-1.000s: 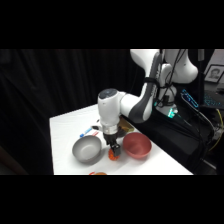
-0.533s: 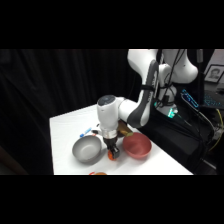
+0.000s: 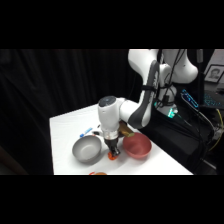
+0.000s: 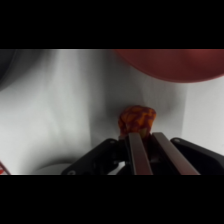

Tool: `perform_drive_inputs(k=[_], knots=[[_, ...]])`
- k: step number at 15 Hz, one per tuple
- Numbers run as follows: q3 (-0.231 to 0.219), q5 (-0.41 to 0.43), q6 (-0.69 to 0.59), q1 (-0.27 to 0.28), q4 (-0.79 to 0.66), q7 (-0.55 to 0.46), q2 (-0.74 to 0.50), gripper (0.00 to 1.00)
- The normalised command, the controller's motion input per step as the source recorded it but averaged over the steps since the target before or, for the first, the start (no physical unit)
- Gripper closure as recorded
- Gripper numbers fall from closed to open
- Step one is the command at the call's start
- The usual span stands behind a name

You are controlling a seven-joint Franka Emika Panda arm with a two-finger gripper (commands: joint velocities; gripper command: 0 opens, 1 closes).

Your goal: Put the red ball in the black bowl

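Currently the pick-up step is in hand. The gripper (image 4: 145,145) is low over the table (image 4: 75,115), and the red ball (image 4: 136,120) sits just beyond its fingertips, on the table near the red-pink bowl (image 4: 175,62). The fingers (image 4: 136,150) appear narrow; whether they grip the ball cannot be told. Next move: secure the ball, lift, and locate the black bowl, which is not clearly visible.

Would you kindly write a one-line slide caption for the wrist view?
Fingers reach the small bumpy red-orange ball on the white table, below the red-pink bowl.
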Motion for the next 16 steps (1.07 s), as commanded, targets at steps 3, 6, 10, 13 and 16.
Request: perform_drive_inputs(k=[3, 6, 10, 13, 16], knots=[[0.046, 0.084, -0.23, 0.015, -0.09, -0.16, -0.27, 0.97], [0.003, 0.031, -0.28, 0.022, -0.15, -0.14, -0.4, 0.97], [-0.022, 0.001, -0.21, -0.02, -0.23, -0.14, -0.48, 0.97], [-0.013, 0.016, -0.11, -0.077, -0.31, -0.16, -0.5, 0.97], [-0.002, 0.05, -0.05, -0.102, -0.36, -0.18, -0.51, 0.97]])
